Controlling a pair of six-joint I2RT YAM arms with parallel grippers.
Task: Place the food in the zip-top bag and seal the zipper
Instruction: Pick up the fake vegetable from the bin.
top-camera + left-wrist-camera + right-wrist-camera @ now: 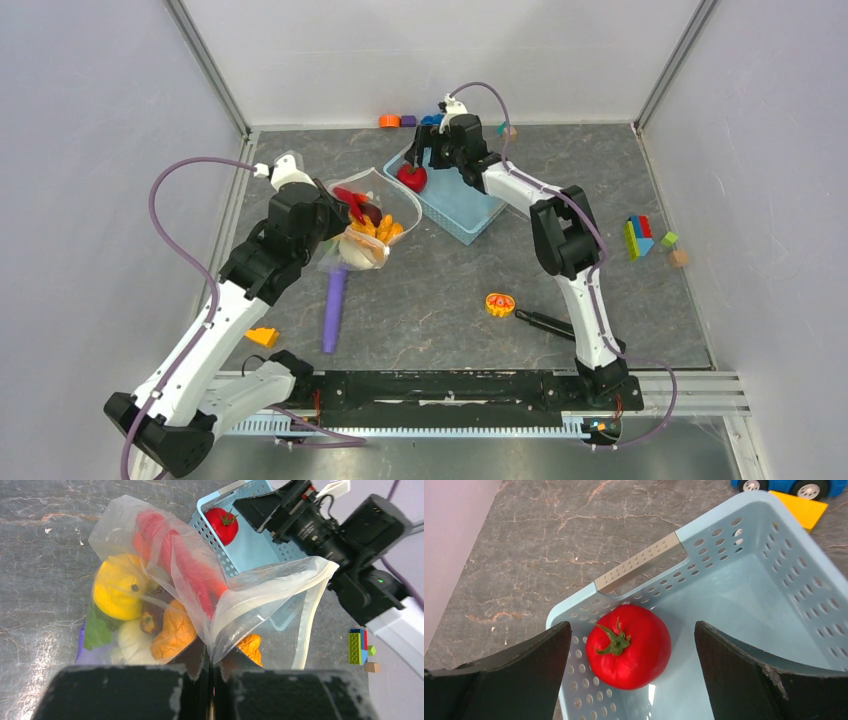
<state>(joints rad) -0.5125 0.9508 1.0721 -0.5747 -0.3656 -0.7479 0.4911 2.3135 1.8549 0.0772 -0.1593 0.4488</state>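
Tight-closed jaws pinch the zip-top bag (260, 600) with food (117, 592) inside; a tomato (221, 525) lies in the basket (252, 550).

One red tomato (629, 646), one light-blue basket (774, 565), one clear zip-top bag (280, 585), one yellow pepper (117, 587), one red chili (185, 567), one white egg (131, 641), one purple stick (334, 308), one blue toy car (784, 484).

The basket (465, 210) stands at the far centre of the table (450, 290). The tomato (412, 178) lies inside it, at its left corner. The bag (385, 195) is just left of the basket, holding the pepper (120, 587) and chili (175, 560). The stick (334, 305) lies before the bag; the blocks (640, 238) lie far right.
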